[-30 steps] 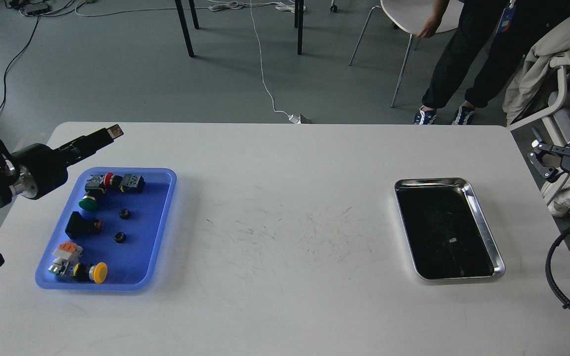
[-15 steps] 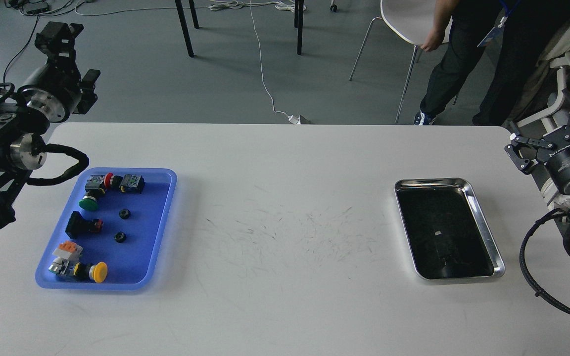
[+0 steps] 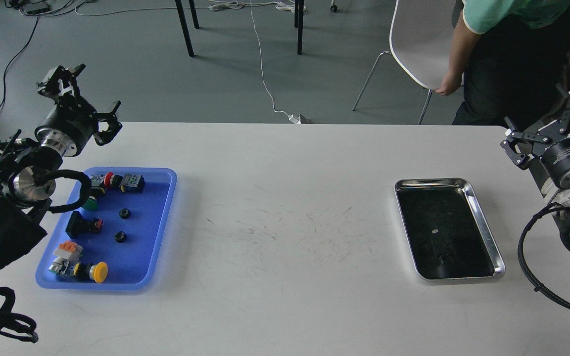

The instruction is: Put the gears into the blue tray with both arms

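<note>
The blue tray (image 3: 142,249) lies at the table's left. Two gears (image 3: 124,213) (image 3: 120,237), small black toothed rings, rest on its floor near the middle. My left gripper (image 3: 83,102) hovers over the table's far left corner, just beyond the tray's far end. It is open, its fingers spread wide and holding nothing. My right gripper (image 3: 548,123) hangs off the table's far right edge, also open and empty, well clear of both trays.
Several push-button switches, such as the yellow one (image 3: 99,272) and the green one (image 3: 88,202), lie along the blue tray's left side. A silver metal tray (image 3: 486,230) with a dark bottom sits at the right. A person and a white chair (image 3: 421,44) stand behind the table.
My left gripper moved level to the table's far left corner and now shows open. My right gripper shifted slightly. The person pulled the chair closer.
</note>
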You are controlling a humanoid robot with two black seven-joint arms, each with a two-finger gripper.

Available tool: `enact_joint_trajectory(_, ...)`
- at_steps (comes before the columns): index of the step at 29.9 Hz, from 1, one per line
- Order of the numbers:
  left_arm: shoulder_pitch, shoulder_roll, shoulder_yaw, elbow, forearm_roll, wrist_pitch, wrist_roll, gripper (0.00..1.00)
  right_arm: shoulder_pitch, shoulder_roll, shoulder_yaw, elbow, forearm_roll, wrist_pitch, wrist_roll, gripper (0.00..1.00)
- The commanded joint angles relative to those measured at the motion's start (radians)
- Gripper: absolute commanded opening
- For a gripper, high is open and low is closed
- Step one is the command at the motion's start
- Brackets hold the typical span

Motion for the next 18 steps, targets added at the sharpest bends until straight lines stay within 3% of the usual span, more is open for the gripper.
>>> enact_joint_trajectory(1, -0.005, -0.025, -0.003, 0.000, -0.002, -0.001, 0.002, 0.98, -0.010, 0.013, 0.001, 0.011, 0.000, 0.008, 0.001, 0.98)
enact_joint_trajectory(10, 0.004, -0.025, -0.026, -0.003, -0.022, -0.001, -0.003, 0.98, -0.013, 0.007, 0.003, 0.016, 0.002, 0.121, 0.010, 0.98)
enact_joint_trajectory(18, 0.004, -0.026, -0.026, -0.003, -0.025, -0.001, -0.007, 0.98, -0.013, 0.012, 0.009, 0.010, 0.002, 0.128, 0.012, 0.98)
